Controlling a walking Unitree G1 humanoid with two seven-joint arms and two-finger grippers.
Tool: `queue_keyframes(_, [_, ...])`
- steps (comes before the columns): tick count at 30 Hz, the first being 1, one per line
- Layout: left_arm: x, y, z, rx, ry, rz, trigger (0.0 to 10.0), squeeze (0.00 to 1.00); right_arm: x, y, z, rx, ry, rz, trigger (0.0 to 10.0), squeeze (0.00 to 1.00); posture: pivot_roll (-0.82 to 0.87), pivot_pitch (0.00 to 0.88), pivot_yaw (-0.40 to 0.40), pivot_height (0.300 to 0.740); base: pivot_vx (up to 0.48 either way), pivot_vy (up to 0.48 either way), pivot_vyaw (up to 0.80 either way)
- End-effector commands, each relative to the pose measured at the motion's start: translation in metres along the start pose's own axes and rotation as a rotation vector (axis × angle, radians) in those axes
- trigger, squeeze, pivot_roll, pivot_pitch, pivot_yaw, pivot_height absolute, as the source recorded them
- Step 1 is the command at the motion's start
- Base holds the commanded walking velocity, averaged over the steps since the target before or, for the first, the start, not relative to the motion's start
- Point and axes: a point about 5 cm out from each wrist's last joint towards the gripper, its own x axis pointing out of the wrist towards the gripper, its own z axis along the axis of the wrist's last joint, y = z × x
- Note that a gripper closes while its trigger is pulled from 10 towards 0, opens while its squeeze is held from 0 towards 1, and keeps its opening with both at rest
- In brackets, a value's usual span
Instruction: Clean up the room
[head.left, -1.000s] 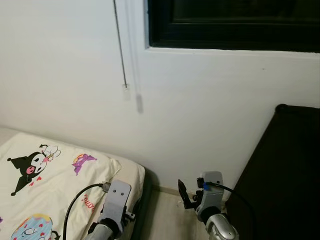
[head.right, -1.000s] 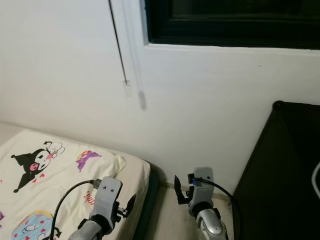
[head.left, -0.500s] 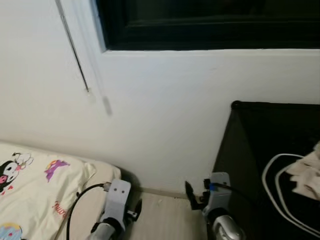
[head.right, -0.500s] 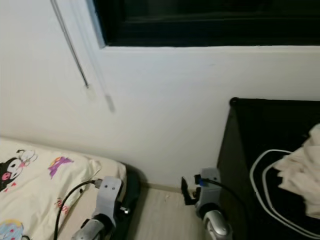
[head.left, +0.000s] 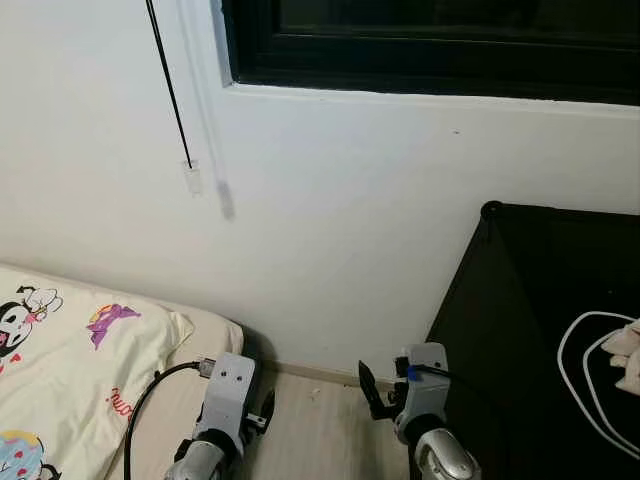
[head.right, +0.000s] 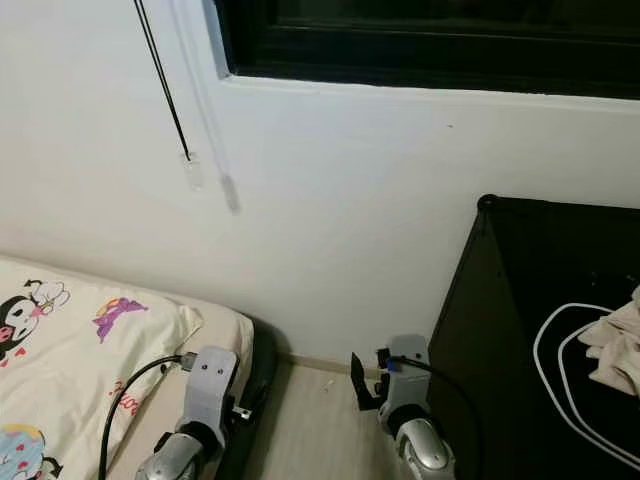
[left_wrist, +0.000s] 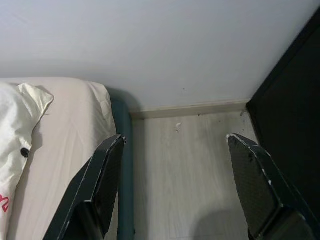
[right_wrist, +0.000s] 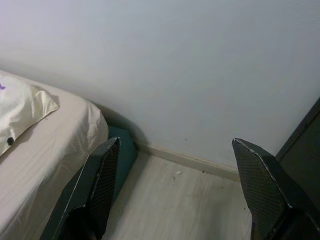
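Low down, left gripper (left_wrist: 172, 187) and right gripper (right_wrist: 177, 192) hang spread-fingered over pale wood-grain floor (head.left: 320, 440), one cartoon-printed cream pillow (head.left: 70, 350) left, one matte black cabinet (head.left: 520, 330) right

Matt white wall (head.left: 380, 220); pale wood-look floor (left_wrist: 190, 170); soft cloth pillow (head.left: 70, 350); cabinet (head.left: 540, 330) black, perhaps fabric.

- left arm comes up from the bottom edge, left of centre in the head views, silver wrist block upward, a black cable looping off its left side.
- left gripper (left_wrist: 175, 185) has its two black fingers spread wide, nothing between them.
- right arm rises at the bottom edge, right of centre, silver wrist with a small blue spot and a black cable trailing right.
- right gripper (right_wrist: 177, 192) likewise holds its fingers (head.left: 368, 388) wide apart and empty.
- both arms are held low.
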Motion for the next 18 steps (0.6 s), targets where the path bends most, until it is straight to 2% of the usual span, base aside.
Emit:
queue_keyframes(1, [-0.003,-0.002,-0.004,0.006,0.012,-0.001,10.0,0.0,-0.002,0.0,-0.005,-0.011,0.025,0.004,10.0,0.0,-0.05,0.145,0.015,0.74,0.0,0.0,0.74])
queue_keyframes(12, [-0.005,-0.001,-0.009,0.03,0.021,0.001,10.0,0.0,-0.001,0.001,-0.005,-0.031,0.023,0.013,10.0,0.0,-0.06,0.128,0.018,0.74,0.0,0.0,0.8])
queue_keyframes(18, [-0.007,0.008,-0.005,0.006,-0.023,0.074,10.0,0.0,0.0,0.002,-0.004,-0.036,0.019,0.023,10.0,0.0,-0.05,0.123,0.014,0.74,0.0,0.0,0.8])
